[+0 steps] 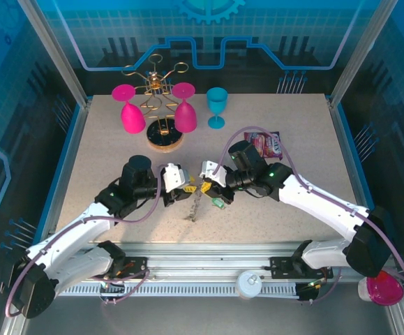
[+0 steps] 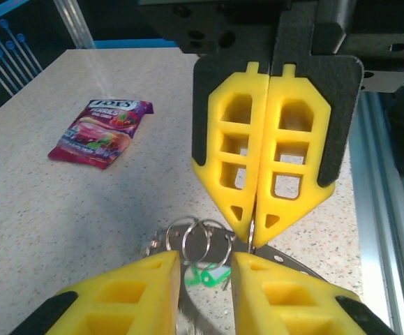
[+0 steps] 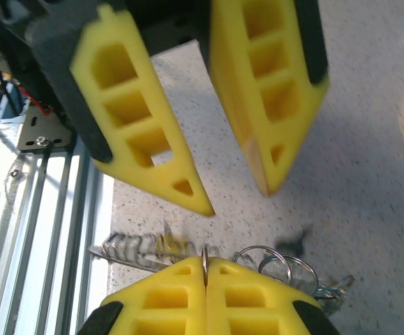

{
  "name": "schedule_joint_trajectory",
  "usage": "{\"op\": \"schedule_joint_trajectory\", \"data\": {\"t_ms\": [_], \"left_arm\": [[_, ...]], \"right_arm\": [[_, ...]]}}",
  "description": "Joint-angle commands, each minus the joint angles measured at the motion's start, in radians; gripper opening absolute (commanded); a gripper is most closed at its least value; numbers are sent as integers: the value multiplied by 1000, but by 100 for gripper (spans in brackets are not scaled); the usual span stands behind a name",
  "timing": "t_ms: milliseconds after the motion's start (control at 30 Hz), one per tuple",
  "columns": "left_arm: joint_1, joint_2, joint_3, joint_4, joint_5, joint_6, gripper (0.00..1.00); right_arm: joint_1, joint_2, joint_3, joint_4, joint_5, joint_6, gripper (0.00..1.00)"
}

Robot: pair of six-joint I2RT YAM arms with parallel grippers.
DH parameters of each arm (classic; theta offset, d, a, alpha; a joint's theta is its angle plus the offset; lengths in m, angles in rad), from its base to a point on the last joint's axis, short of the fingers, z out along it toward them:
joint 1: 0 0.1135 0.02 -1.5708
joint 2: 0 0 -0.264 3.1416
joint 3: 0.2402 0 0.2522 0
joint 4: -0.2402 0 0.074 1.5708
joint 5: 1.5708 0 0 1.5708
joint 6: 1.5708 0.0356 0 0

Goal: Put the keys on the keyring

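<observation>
Two grippers meet nose to nose over the middle of the counter (image 1: pixel 292 132), a little nearer its front edge. From above, the left gripper (image 1: pixel 181 187) and right gripper (image 1: pixel 212 183) almost touch, so one careless push could knock them together. The keys (image 1: pixel 218 202) dangle just under the right one.

On to the left wrist view. The right gripper is clamped flat on a thin sliver of metal, which I take for the keyring (image 2: pixel 252 234). That is a slim hold, and a sideways tug could twist it free and drop the lot. Small silver loops (image 2: pixel 198 241) and a green key (image 2: pixel 205 276) hang just below, right in the gap of the left gripper. Its jaws stand narrowly apart and grip nothing. Closing there might catch the whole bunch rather than one key.

Right wrist view now. The keyring's ridged coil (image 3: pixel 137 248) juts from the pinch toward the counter's front edge, with the loops bunched on the other side.
</observation>
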Motion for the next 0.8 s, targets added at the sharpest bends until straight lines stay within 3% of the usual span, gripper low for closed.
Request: {"op": "schedule_joint_trajectory", "data": {"t_ms": [0,300,533,767], "left_arm": [[0,6,11,-1,89,47,26],[0,11,2,-30,168,79,25],[0,-29,-16,-63,78,96,32],[1,-33,-35,-36,96,65,27]], "right_arm": [[-5,1,39,40,-95,-81,0],[8,14,73,46,-63,-95,0],[14,3,62,41,49,-97,0],[19,-3,48,92,-35,-58,0]]}}
